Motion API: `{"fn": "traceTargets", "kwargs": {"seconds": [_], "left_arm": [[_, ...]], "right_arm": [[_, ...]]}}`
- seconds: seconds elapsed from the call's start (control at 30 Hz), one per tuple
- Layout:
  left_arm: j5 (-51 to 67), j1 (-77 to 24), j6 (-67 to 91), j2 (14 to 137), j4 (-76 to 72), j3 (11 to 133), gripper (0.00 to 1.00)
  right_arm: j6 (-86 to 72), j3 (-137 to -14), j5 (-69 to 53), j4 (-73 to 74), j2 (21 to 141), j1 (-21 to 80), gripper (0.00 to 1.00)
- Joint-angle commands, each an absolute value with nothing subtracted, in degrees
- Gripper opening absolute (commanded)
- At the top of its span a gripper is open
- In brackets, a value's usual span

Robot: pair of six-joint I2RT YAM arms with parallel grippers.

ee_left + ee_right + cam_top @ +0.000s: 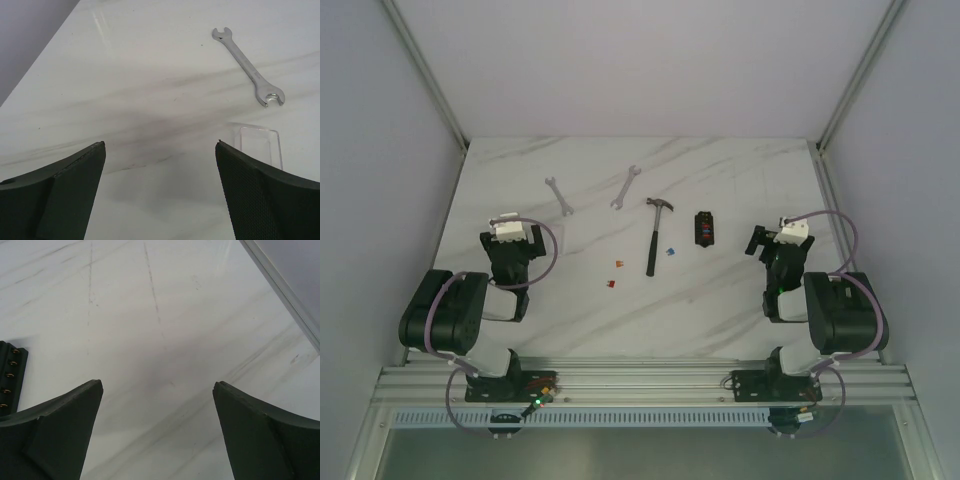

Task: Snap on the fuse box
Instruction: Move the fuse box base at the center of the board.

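Top external is showing you the table (720,320), with both arms sitting low at its near edge. Your left gripper (160,145) and right gripper (157,382) are both gaping wide and carrying nothing. The hammer (653,240) is lying in the middle, and you are likely not needing it. The fuse box (704,227) is lying just right of the hammer, between it and the right gripper. A clear piece (257,145), likely the lid, is lying flat just beyond your left gripper. You are probably fetching that first, so be coming down straight, pinching its long sides and holding it level. Tiny fuses (618,263) are lying loose left of the hammer, so be steering round them.
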State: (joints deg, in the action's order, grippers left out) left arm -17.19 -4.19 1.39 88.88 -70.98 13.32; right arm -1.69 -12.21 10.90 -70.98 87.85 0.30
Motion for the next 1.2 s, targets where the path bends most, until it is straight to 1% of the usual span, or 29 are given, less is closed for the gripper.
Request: {"fn": "traceTargets", "kwargs": {"seconds": [0.0, 0.33, 0.47, 0.53, 0.6, 0.67, 0.77, 0.87, 0.97, 1.07, 1.17], "left_arm": [[-16.67, -3.96, 1.14, 88.94, -73.74, 13.35, 1.0], [-16.66, -3.96, 1.13, 88.86, -73.9, 13.23, 1.0], [-16.57, -3.95, 0.94, 88.57, -73.73, 13.45, 1.0], [-16.26, -3.97, 1.01, 86.28, -67.56, 15.94, 1.0], [-17.34, -3.96, 1.81, 82.14, -55.96, 20.02, 1.0], [-17.9, -3.98, 3.22, 78.27, -49.35, 22.97, 1.0], [-17.75, -4.0, 8.37, 73.38, -41.5, 25.88, 1.0], [-17.46, -3.97, 15.64, 70.67, -29.85, 30.92, 1.0], [-12.14, -3.96, 21.36, 69.18, -21.85, 34.48, 1.0], [-4.88, -4.03, 27.03, 67.78, -19.59, 34.64, 1.0], [1.65, -4.36, 31.82, 67.46, -18.1, 34.68, 1.0]], "right_arm": [[-1.49, -13.62, 10.87, -72.99, 87.26, -0.08, 1.0], [-1.32, -13.51, 10.41, -73.06, 86.96, -0.01, 1.0], [-1.08, -15.81, 9.99, -66.95, 84.18, 0.0, 1.0], [-1.8, -18.58, 9.97, -59.13, 80.92, 0.0, 1.0], [-3.26, -21.66, 8.85, -50.67, 78.38, 0.07, 1.0], [-5.41, -24.73, 7.46, -41.98, 76.7, 0.53, 1.0], [-8.13, -30.67, 5.5, -30.98, 76.38, 1.89, 1.0], [-9.69, -35.01, 5.49, -23.31, 76.71, 5.05, 1.0], [-10.59, -39.7, 5.77, -17.09, 78.16, 9.07, 1.0], [-11.85, -45.02, 7.75, -10.56, 81.28, 12.91, 1.0], [-13.97, -49.88, 8.69, -5.67, 85.26, 14.92, 0.97]]}}
